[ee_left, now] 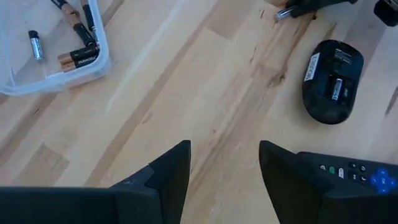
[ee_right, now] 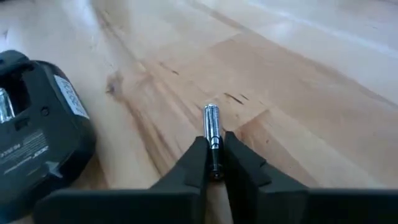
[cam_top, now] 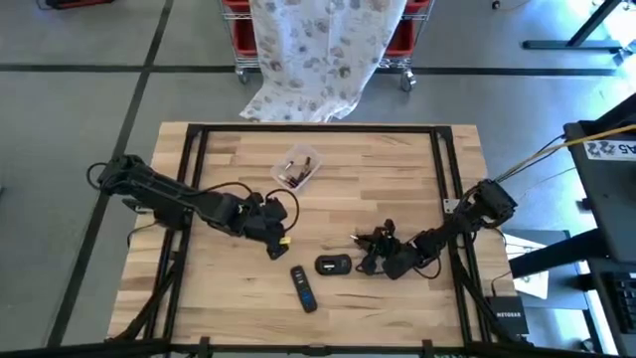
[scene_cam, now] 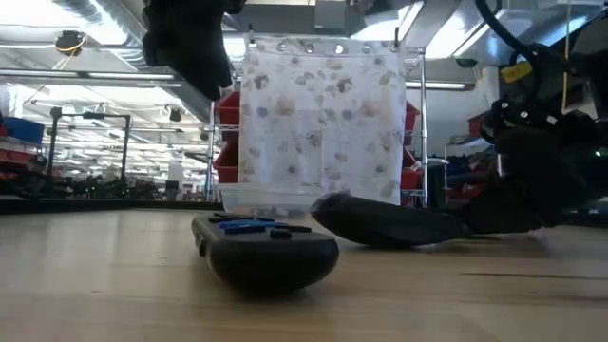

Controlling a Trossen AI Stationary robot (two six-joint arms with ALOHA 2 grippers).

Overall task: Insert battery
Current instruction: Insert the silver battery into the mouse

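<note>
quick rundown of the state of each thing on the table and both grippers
right gripper: shut on battery, beside mouse
mouse: flipped underside up, compartment open, one battery inside
left gripper: open, empty, above table
remote: lying flat, buttons up
clear tray: open, holds spare batteries

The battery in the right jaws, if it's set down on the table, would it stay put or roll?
Probably roll: the battery is a smooth, thin cylinder, and the wooden table looks flat and bare. It seems rigid and light, pinched lengthwise by the right gripper, so it could pivot or slip if bumped against the mouse.
</note>
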